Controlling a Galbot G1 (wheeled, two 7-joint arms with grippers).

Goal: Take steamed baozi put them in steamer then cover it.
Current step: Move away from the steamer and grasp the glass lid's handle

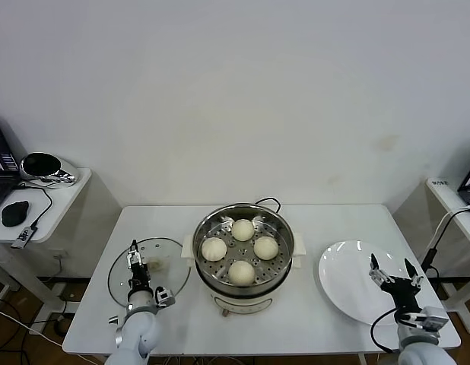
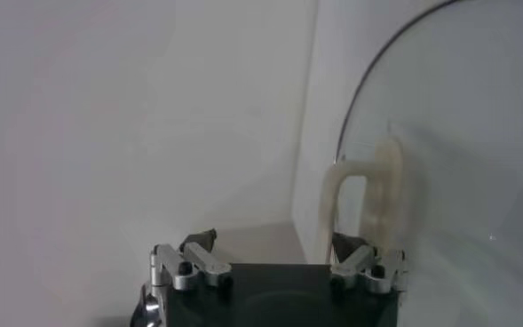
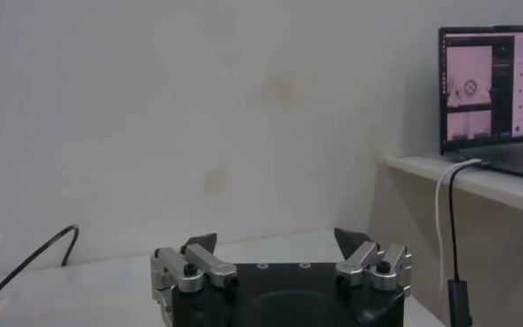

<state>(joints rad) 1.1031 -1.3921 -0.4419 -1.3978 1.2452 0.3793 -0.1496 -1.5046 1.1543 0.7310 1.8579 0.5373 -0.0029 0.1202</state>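
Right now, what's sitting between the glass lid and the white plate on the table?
In the head view, the steamer stands between the cover and the white plate, uncovered, with four steamed baozi on its perforated tray.

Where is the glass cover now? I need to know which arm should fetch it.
In the head view the cover lies flat on the table, on the robot's left beside the steamer, with the open left end effector over it.

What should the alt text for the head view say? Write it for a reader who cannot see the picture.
Four buns sit in an open steel steamer at the middle of a white table. Its glass lid lies flat to the left beside the open left gripper; the open right gripper hovers over a bare white plate.
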